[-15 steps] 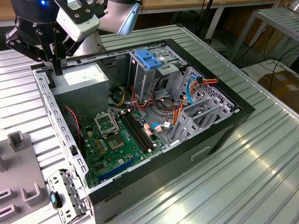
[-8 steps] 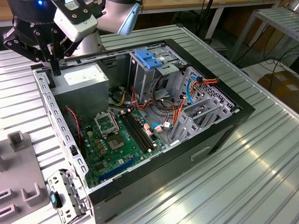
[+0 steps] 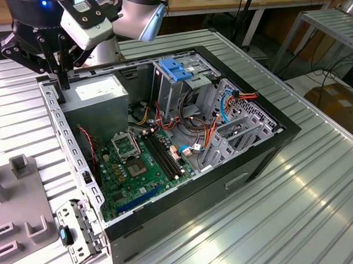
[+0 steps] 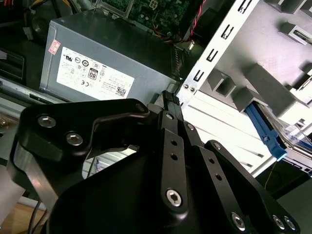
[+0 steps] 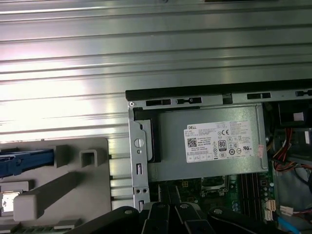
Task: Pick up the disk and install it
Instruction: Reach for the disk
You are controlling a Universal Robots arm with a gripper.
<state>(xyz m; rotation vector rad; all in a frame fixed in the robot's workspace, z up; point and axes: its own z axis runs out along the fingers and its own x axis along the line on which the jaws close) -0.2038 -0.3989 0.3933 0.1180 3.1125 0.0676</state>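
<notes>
the disk sits in a grey holder on the tabletop, beside the computer case. the end effector hovers over the case corner, fingers together and empty. the disk is probably rigid, fairly heavy and shock-sensitive, so it is best gripped across its blue-railed edges.

Open computer case, grey power supply inside, sits on ribbed table.

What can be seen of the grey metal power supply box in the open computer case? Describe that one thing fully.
The grey metal power supply box is a rectangular sheet-metal block with a white printed label on its upward face. It lies flat, seated in a corner of the open black computer case, beside a perforated silver frame rail and the green motherboard. The black end effector hangs near its corner.
</notes>
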